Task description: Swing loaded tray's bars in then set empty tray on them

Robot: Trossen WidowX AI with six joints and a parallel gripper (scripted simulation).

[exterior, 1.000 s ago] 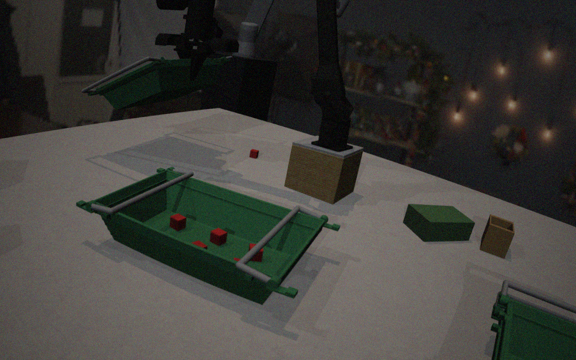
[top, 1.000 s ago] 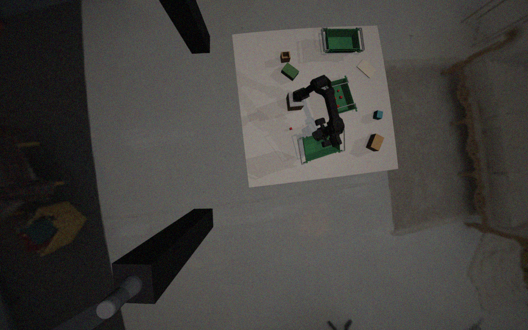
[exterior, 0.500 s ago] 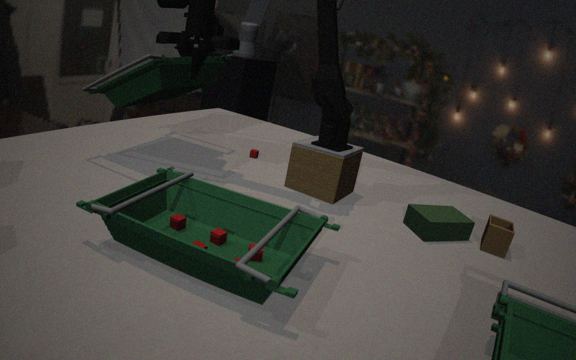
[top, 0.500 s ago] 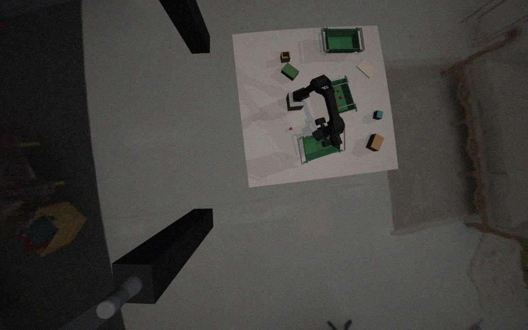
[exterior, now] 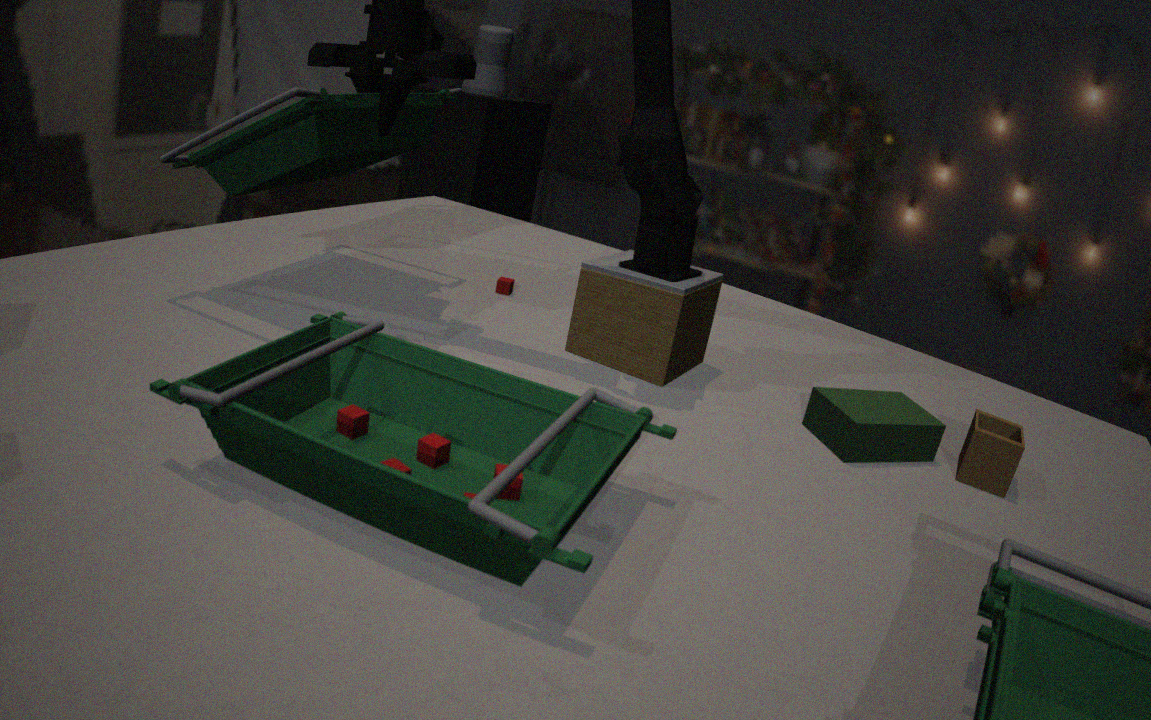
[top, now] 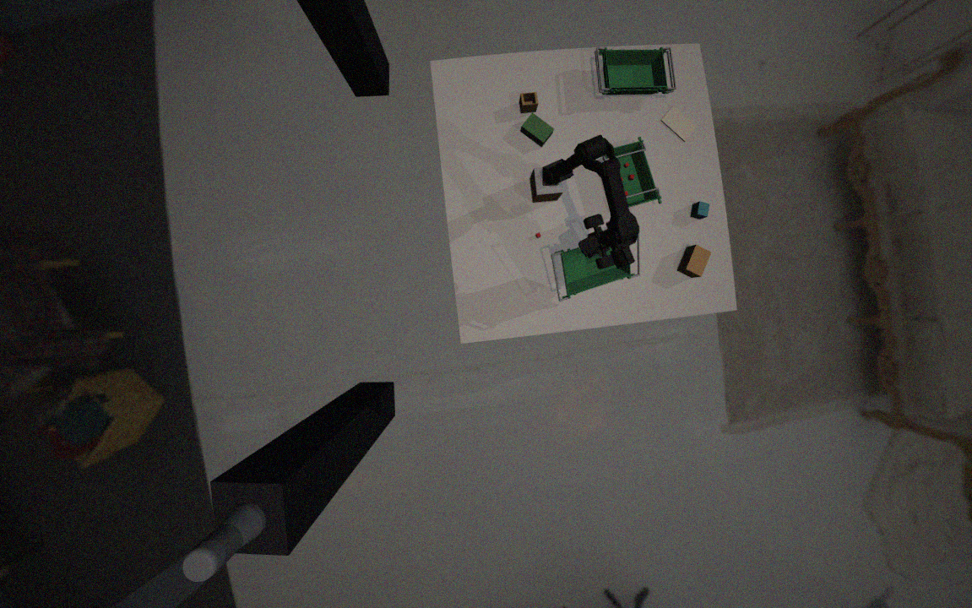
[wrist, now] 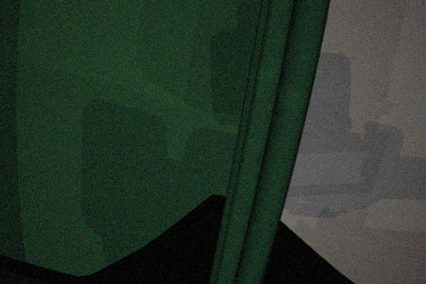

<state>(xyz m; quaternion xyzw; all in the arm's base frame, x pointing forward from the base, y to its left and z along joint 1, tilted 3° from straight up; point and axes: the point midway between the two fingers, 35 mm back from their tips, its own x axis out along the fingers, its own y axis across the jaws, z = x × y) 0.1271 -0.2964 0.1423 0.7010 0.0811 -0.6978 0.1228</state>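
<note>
green plastic tray (top: pixel 576 283) (exterior: pixel 270 147) (wrist: pixel 133 53), tapered, in air; black jaws (top: pixel 600 243) (exterior: pixel 391 111) clamped on its wall; 2 grey bars across loaded tray (top: pixel 643 175) (exterior: pixel 364 483).

Jaws (top: pixel 600 243) (exterior: pixel 391 94) clamped, below an arched arm (top: pixel 613 188) (exterior: pixel 661 170).

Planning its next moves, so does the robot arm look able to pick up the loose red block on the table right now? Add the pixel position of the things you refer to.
Probably not: its claw (top: pixel 600 253) (exterior: pixel 389 94) is shut on the lifted tray (top: pixel 587 274) (exterior: pixel 270 143), though nothing covers the block (top: pixel 537 235) (exterior: pixel 505 285).
</note>
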